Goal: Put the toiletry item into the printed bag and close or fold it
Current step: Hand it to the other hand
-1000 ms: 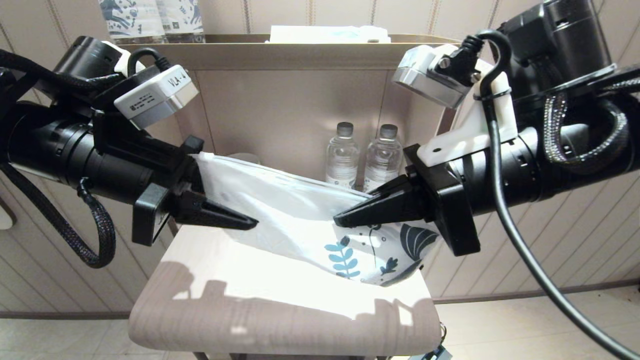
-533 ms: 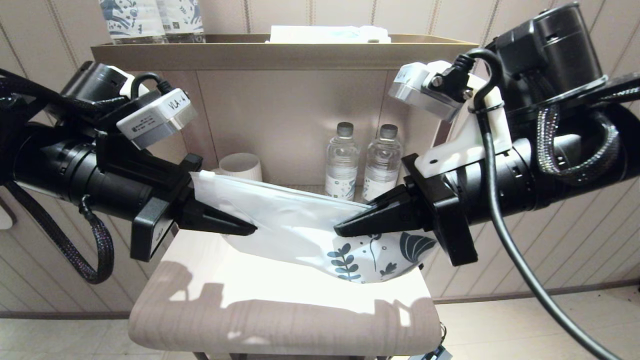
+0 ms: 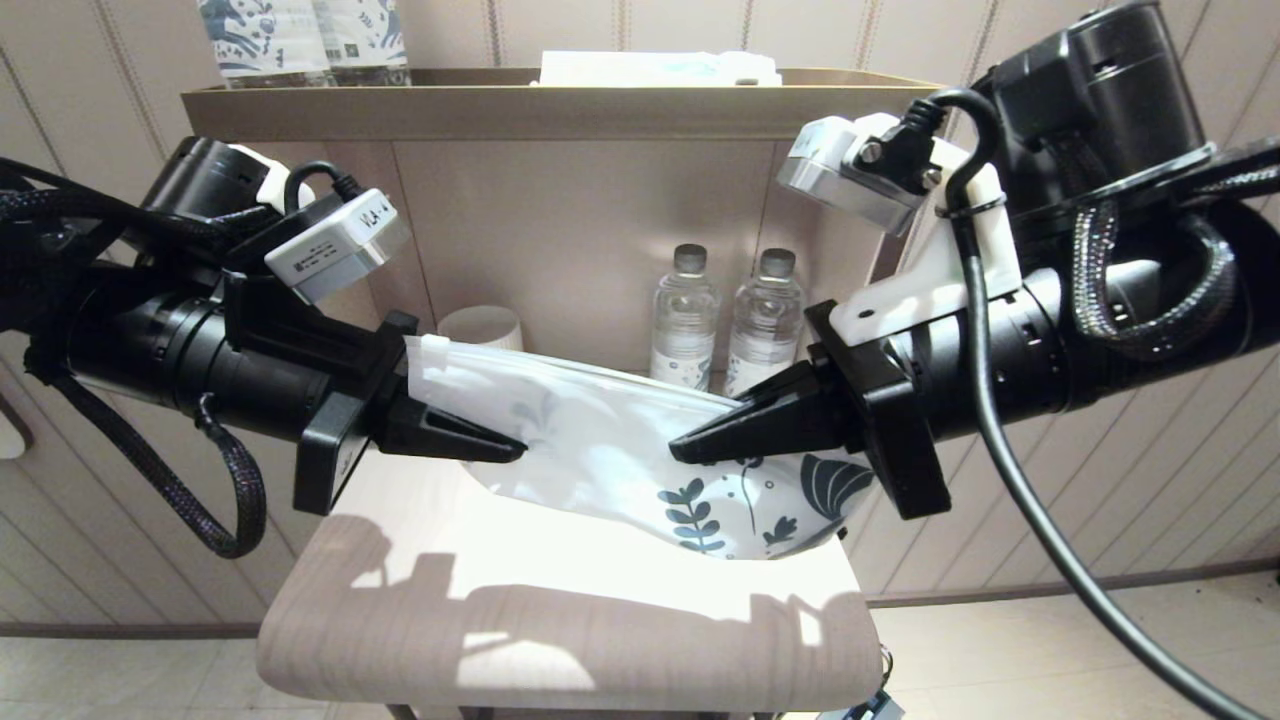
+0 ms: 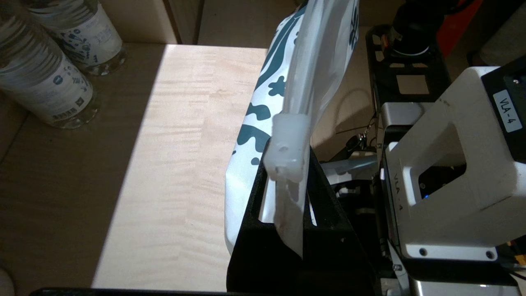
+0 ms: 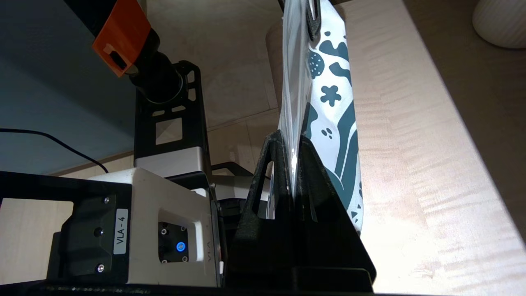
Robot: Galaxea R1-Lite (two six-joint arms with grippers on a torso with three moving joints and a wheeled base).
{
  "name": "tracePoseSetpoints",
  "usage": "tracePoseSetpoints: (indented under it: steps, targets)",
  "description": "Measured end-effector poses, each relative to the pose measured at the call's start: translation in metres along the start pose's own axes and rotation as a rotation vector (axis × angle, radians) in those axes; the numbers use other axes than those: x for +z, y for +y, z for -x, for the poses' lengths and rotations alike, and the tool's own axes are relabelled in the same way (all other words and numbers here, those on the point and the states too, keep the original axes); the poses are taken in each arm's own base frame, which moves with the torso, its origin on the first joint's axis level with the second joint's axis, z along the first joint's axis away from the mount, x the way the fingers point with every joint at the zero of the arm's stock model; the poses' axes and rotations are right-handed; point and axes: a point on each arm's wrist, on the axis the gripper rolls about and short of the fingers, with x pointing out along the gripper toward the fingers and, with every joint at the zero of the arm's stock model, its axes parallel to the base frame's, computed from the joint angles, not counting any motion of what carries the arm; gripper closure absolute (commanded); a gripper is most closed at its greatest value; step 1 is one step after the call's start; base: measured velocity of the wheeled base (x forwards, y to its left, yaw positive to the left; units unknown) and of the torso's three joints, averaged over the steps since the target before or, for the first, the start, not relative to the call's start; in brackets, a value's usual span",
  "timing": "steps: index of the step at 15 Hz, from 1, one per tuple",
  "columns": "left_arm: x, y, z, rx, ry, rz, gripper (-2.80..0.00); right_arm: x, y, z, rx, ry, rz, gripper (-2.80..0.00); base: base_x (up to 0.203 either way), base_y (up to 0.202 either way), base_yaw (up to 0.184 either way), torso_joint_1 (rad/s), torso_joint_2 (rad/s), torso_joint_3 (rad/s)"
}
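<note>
The printed bag [image 3: 600,440], frosted white with teal leaf prints at its lower right end, hangs slack between both grippers above the table [image 3: 560,620]. My left gripper [image 3: 512,450] is shut on the bag's left end. In the left wrist view that gripper [image 4: 287,168] pinches the top strip just behind a frosted slider [image 4: 287,148]. My right gripper [image 3: 682,450] is shut on the bag's top edge near the printed end. In the right wrist view the right gripper [image 5: 292,142] clamps the bag [image 5: 333,107] edge-on. The toiletry item is not visible.
Two water bottles [image 3: 685,320] [image 3: 765,315] and a white cup [image 3: 480,325] stand in the cabinet recess behind the table. Patterned bottles [image 3: 300,40] and a white box [image 3: 660,68] sit on the cabinet top. The table's front edge is rounded.
My left gripper has closed on the bag's left end. The bag hangs much as before. The right gripper has hardly moved.
</note>
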Motion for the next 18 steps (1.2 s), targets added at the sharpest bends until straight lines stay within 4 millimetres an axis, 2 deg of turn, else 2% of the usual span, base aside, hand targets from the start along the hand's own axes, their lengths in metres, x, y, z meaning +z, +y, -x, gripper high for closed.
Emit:
tracePoseSetpoints:
  steps: [6, 7, 13, 18]
  targets:
    - [-0.001, -0.004, 0.001, -0.006, -0.001, 0.006, 0.0, -0.002, 0.0, -0.001, -0.022, 0.012, 0.0, 0.0, 0.0, 0.0, 0.0, 0.0, 0.0, 0.0]
    - [-0.001, -0.004, 0.001, -0.005, -0.001, 0.006, 0.0, -0.002, 0.0, -0.001, -0.027, 0.013, -0.001, -2.8, 0.0, 0.0, 0.0, 0.0, 0.0, 0.0]
    - [-0.001, -0.004, 0.001, -0.005, -0.002, 0.004, 0.0, 0.003, 0.002, 0.002, -0.058, 0.004, 0.014, -2.8, 0.0, 0.0, 0.0, 0.0, 0.0, 0.0]
    - [-0.002, -0.004, 0.0, -0.009, -0.002, 0.015, 0.0, 0.032, 0.009, 0.011, -0.091, -0.067, 0.062, -2.8, 0.0, 0.0, 0.0, 0.0, 0.0, 0.0]
